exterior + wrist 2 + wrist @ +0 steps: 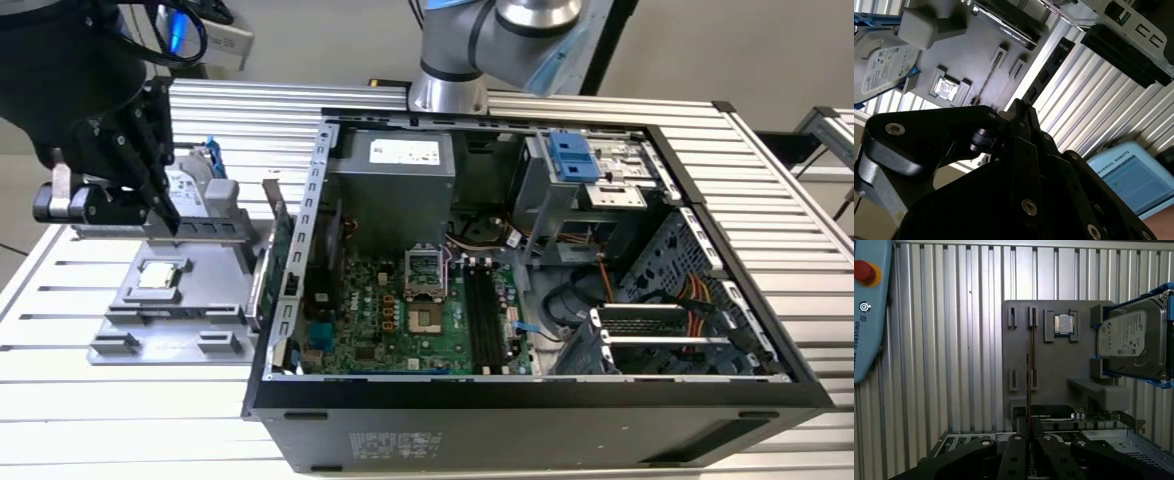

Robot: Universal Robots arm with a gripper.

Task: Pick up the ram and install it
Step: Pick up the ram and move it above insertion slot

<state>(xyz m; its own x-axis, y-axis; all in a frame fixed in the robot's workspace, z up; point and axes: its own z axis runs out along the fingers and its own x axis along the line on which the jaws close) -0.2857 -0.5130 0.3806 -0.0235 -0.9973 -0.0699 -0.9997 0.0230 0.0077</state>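
- The slatted aluminium table [80,420] carries everything.
- The open computer case [534,400] lies on its side, with the motherboard [387,320] facing up. The long black slots [483,320] sit near the middle of the board.
- The robot arm [494,40] rises behind the case and reaches over to the exterior view's left.
- The gripper [1029,430] hangs over the grey holder tray [1054,375], which is beside the case and outside it. The first wrist view shows the gripper in line with the ram's edge, about midway along its length. It is closed on this ram, holding it above the tray.
- A pale blue teach pendant [869,315] with a red button lies on the table, well apart from the tray.
- A silver hard drive [1126,342] in a blue bracket is propped at a tilt on the tray's far side.
- A black expansion card [1004,22] stands across the tray's edge toward the case.
- Another ram [1029,360] stands on edge in the tray's slotted posts, seen as a thin line.
- The square processor chip [1064,324] sits in its seat just beside the ram, between it and the hard drive.
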